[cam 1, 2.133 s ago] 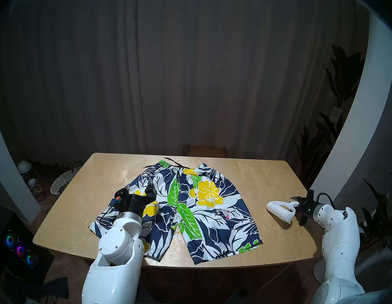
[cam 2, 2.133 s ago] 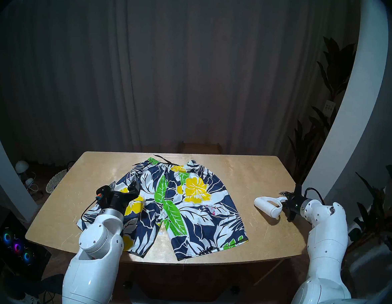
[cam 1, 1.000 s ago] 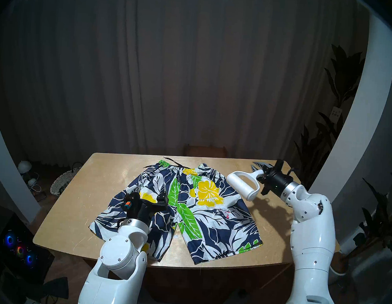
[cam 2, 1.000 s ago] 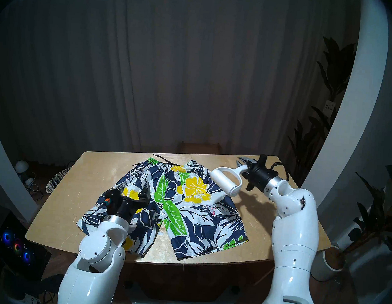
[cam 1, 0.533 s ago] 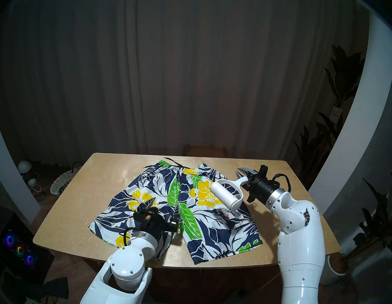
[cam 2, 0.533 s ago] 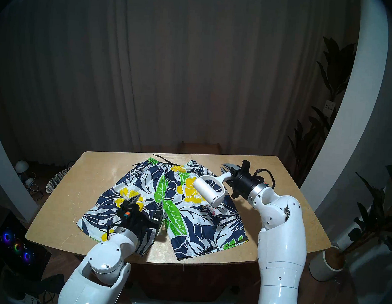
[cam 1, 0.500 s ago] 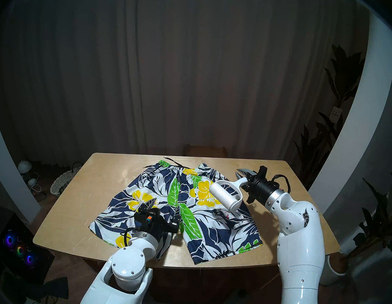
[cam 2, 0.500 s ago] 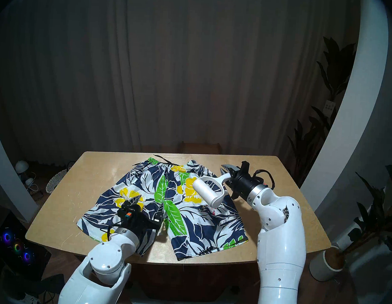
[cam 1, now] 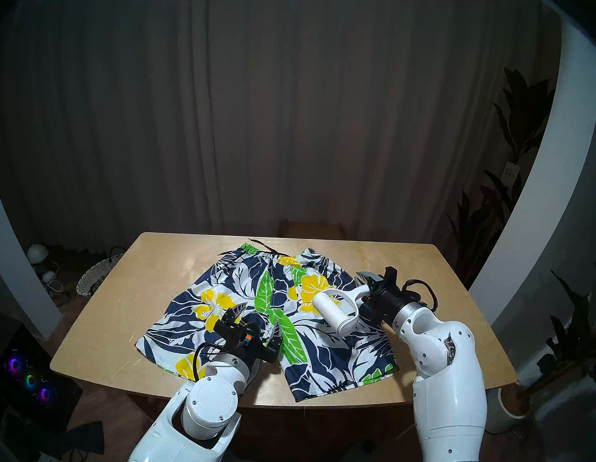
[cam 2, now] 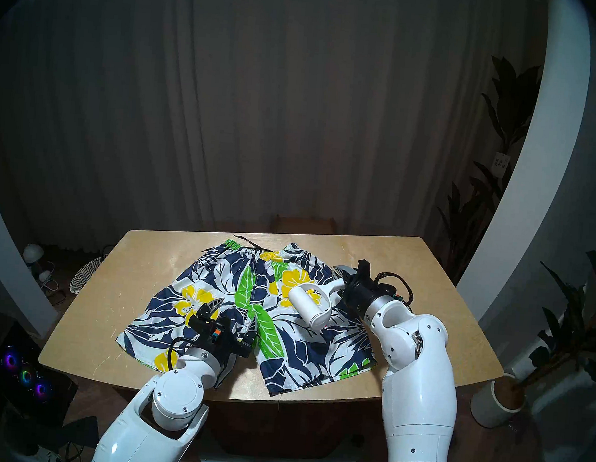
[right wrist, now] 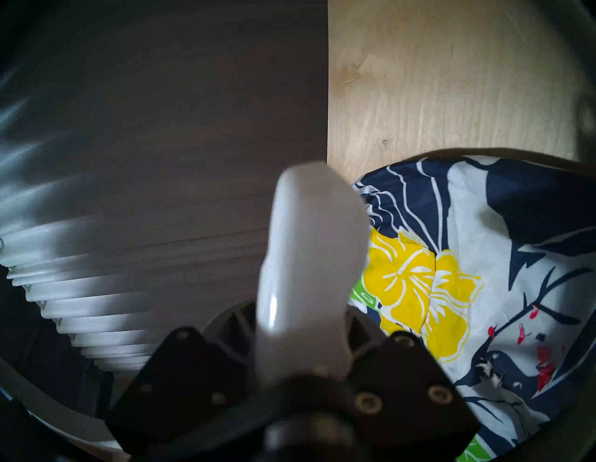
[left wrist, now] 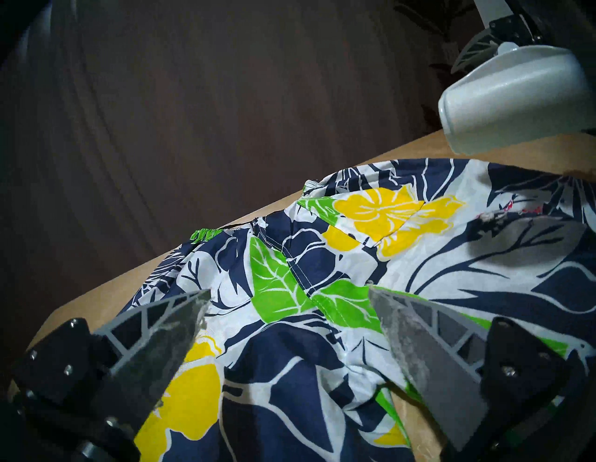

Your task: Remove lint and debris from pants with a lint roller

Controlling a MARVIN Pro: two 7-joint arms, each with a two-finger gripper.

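Observation:
The pants (cam 1: 330,354), leaf-print shorts with yellow flowers, lie flat on the wooden table (cam 1: 428,266). My right gripper (cam 1: 362,292) is shut on the handle of the white lint roller (cam 1: 331,312), whose drum hangs just above the shorts' right leg. In the left wrist view the lint roller (left wrist: 516,96) floats over the pink-red and white debris (left wrist: 516,209). The right wrist view shows the debris (right wrist: 545,364) beside the roller's arm (right wrist: 309,258). My left gripper (cam 1: 257,319) stands open low over the crotch of the shorts (left wrist: 290,371), holding nothing.
On the floor to the left sit a woven basket (cam 1: 92,278) and a computer case with coloured fans (cam 1: 29,379). A potted plant (cam 1: 509,405) stands off the table's right front corner. Dark curtains hang behind.
My right arm has carried the lint roller left and up, from the table's right side to over the shorts' right leg. The open left gripper has shifted right toward the crotch.

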